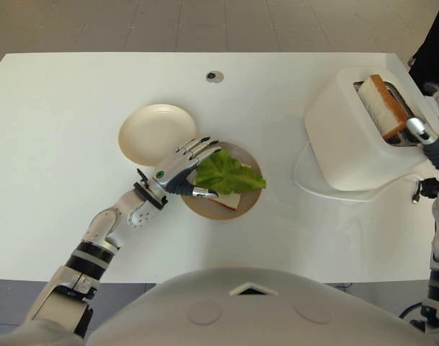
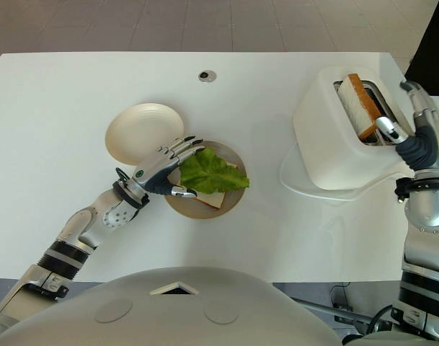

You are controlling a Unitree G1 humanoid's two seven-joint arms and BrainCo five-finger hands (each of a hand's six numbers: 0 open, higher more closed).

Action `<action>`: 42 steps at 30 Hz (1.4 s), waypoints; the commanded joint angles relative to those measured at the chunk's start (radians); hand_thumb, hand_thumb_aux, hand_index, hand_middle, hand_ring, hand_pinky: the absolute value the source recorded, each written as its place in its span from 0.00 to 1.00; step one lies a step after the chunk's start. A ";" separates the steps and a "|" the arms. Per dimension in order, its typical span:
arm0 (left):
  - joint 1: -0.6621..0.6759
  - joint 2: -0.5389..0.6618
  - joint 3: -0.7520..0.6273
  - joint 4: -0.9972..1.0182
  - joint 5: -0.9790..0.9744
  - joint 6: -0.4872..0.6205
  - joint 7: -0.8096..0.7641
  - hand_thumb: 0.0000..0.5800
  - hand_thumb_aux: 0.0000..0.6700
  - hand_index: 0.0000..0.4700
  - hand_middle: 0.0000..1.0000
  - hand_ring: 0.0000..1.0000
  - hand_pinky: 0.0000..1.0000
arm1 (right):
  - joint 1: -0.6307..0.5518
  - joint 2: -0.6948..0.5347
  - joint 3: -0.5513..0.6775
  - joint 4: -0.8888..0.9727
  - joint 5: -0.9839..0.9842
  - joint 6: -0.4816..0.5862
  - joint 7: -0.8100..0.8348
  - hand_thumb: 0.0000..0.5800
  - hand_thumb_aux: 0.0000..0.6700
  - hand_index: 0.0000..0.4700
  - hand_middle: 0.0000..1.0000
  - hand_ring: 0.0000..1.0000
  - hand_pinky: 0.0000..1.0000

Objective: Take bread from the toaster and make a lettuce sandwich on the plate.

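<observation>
1. Writing: a small green round mark on the back of the left hand (image 1: 177,171), too small to read.
2. Count: two plates, two bread slices, one lettuce leaf, one toaster, one cable, two hands.
3. Plate (image 1: 254,198) near the middle of the table (image 1: 60,144), carrying the lower slice (image 1: 230,200) laid flat. Lettuce (image 1: 226,174) lying on top, spreading past the slice toward the right and far sides.
4. Spare plate (image 1: 156,133) just far-left of the plate. Rims touching or only close, cannot tell.
5. Left hand over the plate's left rim, released. Fingers (image 1: 197,149) stretched almost straight, tips at the leaf's left end, not clamped on it.
6. Toaster (image 2: 327,137) at the far right, close to the table's right edge. Bread (image 2: 358,104) standing on edge in the slot, upper part sticking out.
7. Right hand (image 2: 419,148) at the toaster's right side, meeting the bread's near end. Not grasping, at most touching.
8. Cable (image 2: 282,173) looping on the table along the toaster's left and near sides.
9. Round metal cap (image 1: 215,76) set into the table at the far middle, well apart from the plates and the toaster.
10. Room for moving: a broad stretch of white tabletop on the left, a narrower stretch between plate and toaster crossed only by the cable, and a strip along the near edge.
</observation>
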 commanded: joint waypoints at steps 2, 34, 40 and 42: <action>0.021 0.011 0.025 -0.049 -0.016 0.005 -0.020 0.00 0.00 0.00 0.00 0.00 0.00 | 0.006 -0.027 0.060 -0.006 -0.051 0.006 0.019 0.00 0.00 0.00 0.00 0.00 0.00; 0.135 -0.084 0.298 -0.193 -0.059 -0.196 0.299 0.00 0.00 0.00 0.00 0.00 0.00 | -0.053 0.425 0.677 -0.141 0.464 0.116 0.118 1.00 1.00 1.00 1.00 1.00 1.00; 0.154 -0.084 0.219 -0.151 0.014 -0.234 0.282 0.05 0.02 0.02 0.00 0.00 0.00 | -0.058 0.518 0.715 -0.017 0.293 0.042 -0.026 1.00 1.00 1.00 1.00 1.00 1.00; 0.147 -0.081 0.206 -0.137 0.023 -0.242 0.283 0.08 0.04 0.04 0.00 0.00 0.00 | -0.051 0.542 0.731 0.004 0.247 0.030 -0.065 1.00 1.00 1.00 1.00 1.00 1.00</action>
